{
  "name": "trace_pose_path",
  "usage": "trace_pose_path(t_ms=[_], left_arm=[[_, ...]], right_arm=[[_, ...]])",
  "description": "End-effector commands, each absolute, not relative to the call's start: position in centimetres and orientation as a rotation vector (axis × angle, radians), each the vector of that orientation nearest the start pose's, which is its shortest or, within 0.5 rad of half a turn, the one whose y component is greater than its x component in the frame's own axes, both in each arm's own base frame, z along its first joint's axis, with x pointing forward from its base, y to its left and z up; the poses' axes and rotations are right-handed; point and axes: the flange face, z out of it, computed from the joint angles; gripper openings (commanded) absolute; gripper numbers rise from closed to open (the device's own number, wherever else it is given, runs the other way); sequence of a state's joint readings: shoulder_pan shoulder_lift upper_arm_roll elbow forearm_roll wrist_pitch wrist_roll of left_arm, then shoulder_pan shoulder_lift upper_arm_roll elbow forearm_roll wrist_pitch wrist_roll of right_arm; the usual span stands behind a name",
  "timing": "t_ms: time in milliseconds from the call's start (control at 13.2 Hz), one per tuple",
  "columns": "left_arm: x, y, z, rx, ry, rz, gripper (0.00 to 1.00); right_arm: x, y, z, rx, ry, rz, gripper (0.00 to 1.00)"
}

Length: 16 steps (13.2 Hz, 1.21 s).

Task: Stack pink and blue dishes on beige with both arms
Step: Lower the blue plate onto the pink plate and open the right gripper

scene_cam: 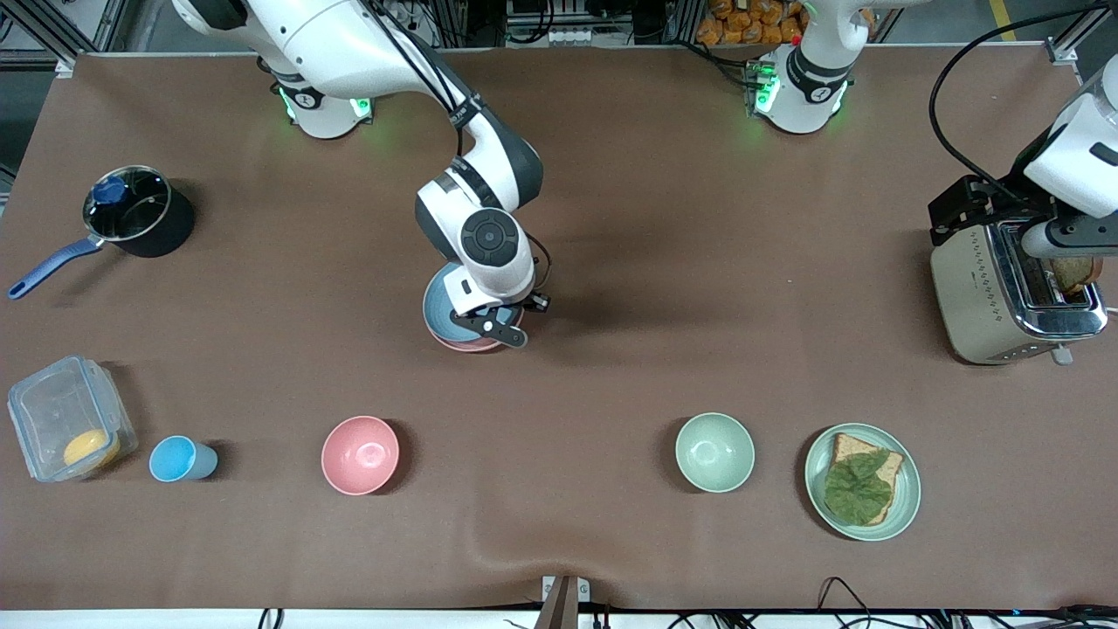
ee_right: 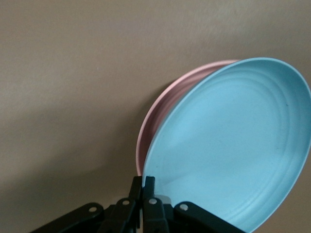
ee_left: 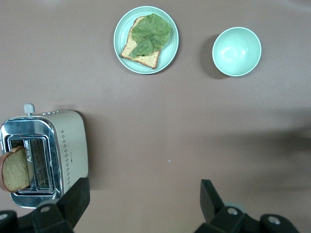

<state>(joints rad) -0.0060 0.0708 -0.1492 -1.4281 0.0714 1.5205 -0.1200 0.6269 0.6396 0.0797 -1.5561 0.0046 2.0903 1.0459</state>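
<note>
My right gripper (scene_cam: 494, 328) (ee_right: 145, 180) is shut on the rim of the light blue plate (scene_cam: 437, 306) (ee_right: 233, 145) at the middle of the table. The blue plate lies over the pale pink plate (scene_cam: 465, 346) (ee_right: 158, 114), whose rim shows as a crescent beside it. No beige plate shows in any view; the right arm's hand hides much of the stack. My left gripper (ee_left: 143, 187) is open and holds nothing. It hangs high over bare table beside the toaster (scene_cam: 1004, 288) (ee_left: 46, 155), at the left arm's end.
Along the table's near side stand a clear box (scene_cam: 65, 419), blue cup (scene_cam: 179, 459), pink bowl (scene_cam: 360, 454), green bowl (scene_cam: 714, 452) and a green plate (scene_cam: 908, 498) with toast and leaf. A dark pot (scene_cam: 140, 212) sits at the right arm's end.
</note>
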Motion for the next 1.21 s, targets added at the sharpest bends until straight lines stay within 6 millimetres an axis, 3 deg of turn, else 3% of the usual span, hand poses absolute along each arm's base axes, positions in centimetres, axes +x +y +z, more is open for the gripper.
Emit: trace_pose_path(t_ms=[0, 76, 152, 227, 455, 607, 910, 1137], left_arm=[[55.6, -7.6, 65.0, -3.112, 0.060, -0.026, 1.00], [55.6, -7.7, 64.9, -3.121, 0.052, -0.015, 1.00], [55.6, -7.7, 64.8, -3.122, 0.050, -0.010, 1.00], [55.5, -7.8, 64.8, -3.121, 0.050, -0.002, 1.00], [55.5, -8.1, 64.6, -3.121, 0.054, 0.005, 1.00], [55.4, -8.2, 64.6, -3.121, 0.057, 0.002, 1.00], [55.5, -8.1, 64.6, -3.121, 0.064, 0.002, 1.00], [55.5, -7.9, 64.6, -3.117, 0.066, 0.004, 1.00]], right_arm=[[53.2, 44.3, 26.1, -3.154, 0.560, 0.125, 0.00], [53.3, 44.3, 26.1, -3.155, 0.559, 0.123, 0.16], [53.3, 44.4, 26.2, -3.155, 0.557, 0.123, 0.80], [53.2, 44.6, 26.2, -3.152, 0.561, 0.125, 1.00], [53.5, 44.4, 27.2, -3.143, 0.557, 0.113, 1.00], [55.0, 43.5, 29.6, -3.113, 0.581, 0.085, 1.00], [55.8, 41.3, 36.9, -3.093, 0.557, 0.023, 1.00], [58.0, 36.6, 42.1, -3.084, 0.386, -0.034, 1.00]])
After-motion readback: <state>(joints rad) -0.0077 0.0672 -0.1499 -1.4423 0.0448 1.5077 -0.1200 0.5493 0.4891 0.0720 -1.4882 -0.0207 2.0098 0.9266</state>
